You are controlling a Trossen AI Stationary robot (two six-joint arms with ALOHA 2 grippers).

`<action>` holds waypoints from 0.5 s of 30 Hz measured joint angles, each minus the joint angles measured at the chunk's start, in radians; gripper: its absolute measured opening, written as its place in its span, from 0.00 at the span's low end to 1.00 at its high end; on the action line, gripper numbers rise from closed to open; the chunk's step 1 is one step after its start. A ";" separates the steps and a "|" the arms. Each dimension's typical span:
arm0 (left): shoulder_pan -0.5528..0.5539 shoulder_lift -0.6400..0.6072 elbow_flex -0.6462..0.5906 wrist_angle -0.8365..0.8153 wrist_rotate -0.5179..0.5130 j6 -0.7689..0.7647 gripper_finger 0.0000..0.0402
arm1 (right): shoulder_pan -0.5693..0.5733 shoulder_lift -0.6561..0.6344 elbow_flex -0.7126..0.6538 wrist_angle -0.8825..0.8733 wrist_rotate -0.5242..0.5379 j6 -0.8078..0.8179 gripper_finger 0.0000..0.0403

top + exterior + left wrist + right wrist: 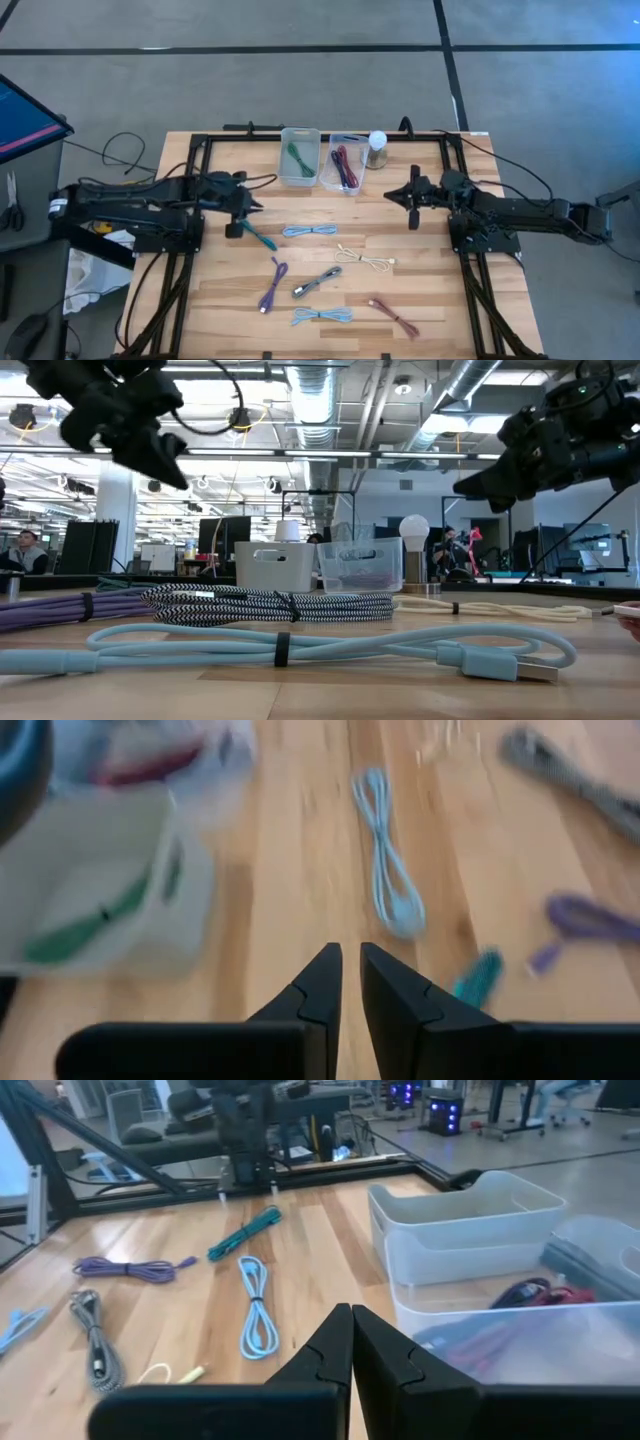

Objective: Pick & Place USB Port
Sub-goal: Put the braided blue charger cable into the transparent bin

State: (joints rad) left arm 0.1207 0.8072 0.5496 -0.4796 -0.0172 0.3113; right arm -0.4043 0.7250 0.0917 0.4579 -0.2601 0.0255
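Note:
Several bundled USB cables lie flat on the wooden table: a teal one (pixel 258 236) (pixel 478 978) (pixel 245 1232), two light blue (pixel 310 231) (pixel 322 316), a cream one (pixel 365 260), a purple one (pixel 272 285), a braided grey one (pixel 317 283) and a maroon one (pixel 393 313). My left gripper (pixel 240 215) (pixel 350 975) hovers shut above the table, just left of the teal cable, with nothing between its fingers. My right gripper (pixel 405 195) (pixel 351 1335) is shut and empty, raised near the two clear bins.
Two clear bins stand at the far edge: one (pixel 300 155) holds a green cable, the other (pixel 345 165) red and black cables. A white-topped round object (pixel 377 148) stands beside them. A dark frame (pixel 200 140) borders the table. Bare wood lies between the cables.

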 joint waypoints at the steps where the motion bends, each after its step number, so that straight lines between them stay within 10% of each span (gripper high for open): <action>1: -0.009 0.006 0.003 -0.028 0.000 -0.001 0.10 | -0.004 0.000 0.000 -0.001 0.000 0.001 0.00; 15: -0.228 0.160 0.113 -0.254 -0.144 0.206 0.16 | -0.009 0.000 0.000 -0.002 0.000 0.055 0.00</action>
State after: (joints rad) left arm -0.1071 0.9674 0.6625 -0.7340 -0.1608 0.5178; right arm -0.4129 0.7250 0.0917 0.4561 -0.2600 0.0803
